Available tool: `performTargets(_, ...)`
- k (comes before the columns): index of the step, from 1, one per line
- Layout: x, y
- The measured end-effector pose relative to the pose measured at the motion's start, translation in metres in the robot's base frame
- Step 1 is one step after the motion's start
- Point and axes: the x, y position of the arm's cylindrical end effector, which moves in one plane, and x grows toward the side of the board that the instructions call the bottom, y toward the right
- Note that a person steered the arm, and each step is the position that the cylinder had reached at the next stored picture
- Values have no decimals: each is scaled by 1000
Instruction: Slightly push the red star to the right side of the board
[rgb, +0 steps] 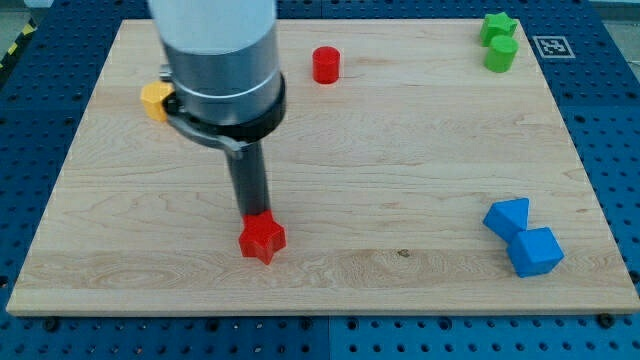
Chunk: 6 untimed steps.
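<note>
The red star (262, 238) lies on the wooden board (380, 150), left of centre and toward the view's bottom. My tip (251, 214) is at the star's upper edge, slightly left of its middle, touching or nearly touching it. The dark rod rises from there to the arm's grey cylinder at the view's top left.
A red cylinder (326, 64) stands near the top centre. A yellow block (156, 100) sits at the top left, partly hidden by the arm. A green star (497, 27) and a green cylinder (501, 54) are at the top right. Two blue blocks (507, 217) (535, 252) lie at the bottom right.
</note>
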Motion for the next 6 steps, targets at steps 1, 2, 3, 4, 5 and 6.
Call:
performTargets(1, 12, -26)
performTargets(2, 25, -31)
performTargets(3, 33, -30)
performTargets(4, 33, -16)
performTargets(5, 33, 7)
performTargets(6, 33, 26)
